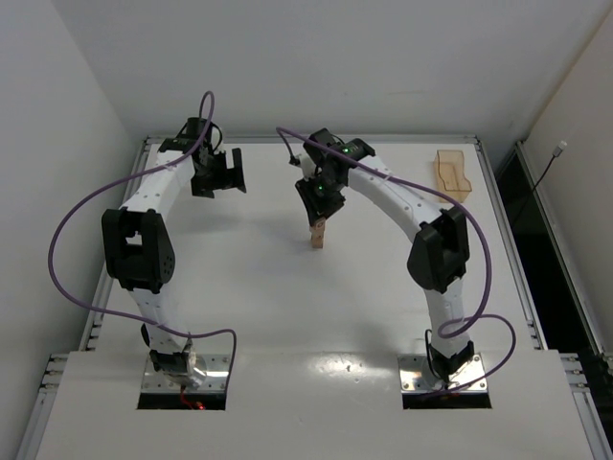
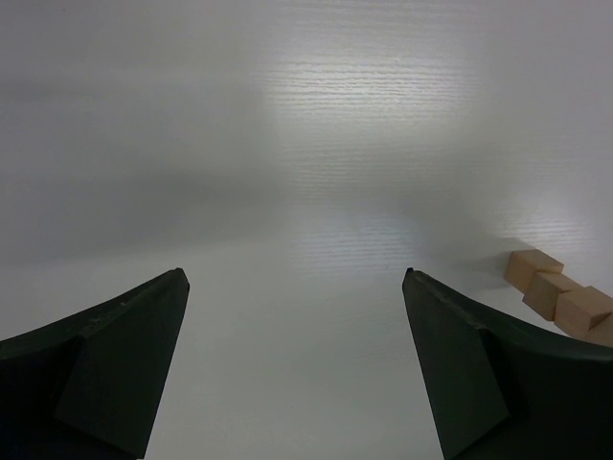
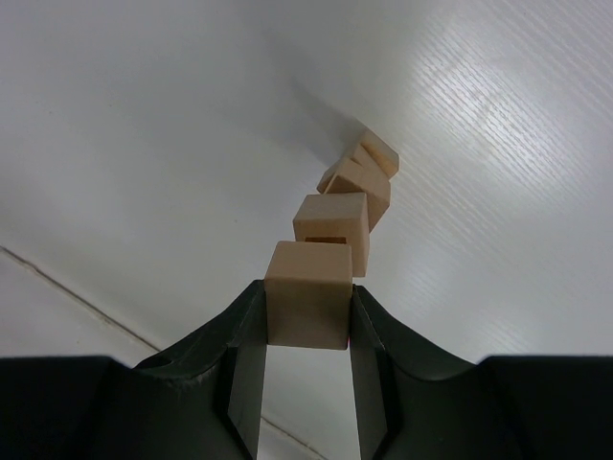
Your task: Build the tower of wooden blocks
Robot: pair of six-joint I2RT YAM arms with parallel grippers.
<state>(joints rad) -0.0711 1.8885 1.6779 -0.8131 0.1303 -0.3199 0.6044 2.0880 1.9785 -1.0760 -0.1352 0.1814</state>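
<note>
Two views are differing in detail: the right wrist camera is showing the right gripper [image 3: 306, 321] pinching the topmost cube [image 3: 307, 283] of the tower [image 3: 347, 206], while overhead it is appearing only as a short column mid-table [image 1: 239, 287]. The left gripper [image 2: 295, 273] is hanging spread wide, the tower at its view's right edge.

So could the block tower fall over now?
Yes, maybe. The right gripper is shut on the top block, and the blocks under it in the wood block tower look twisted, not lined up squarely, so a nudge while letting go might tip the narrow column. The top block also seems a bit to one side of the one beneath, so it might slide off.
</note>
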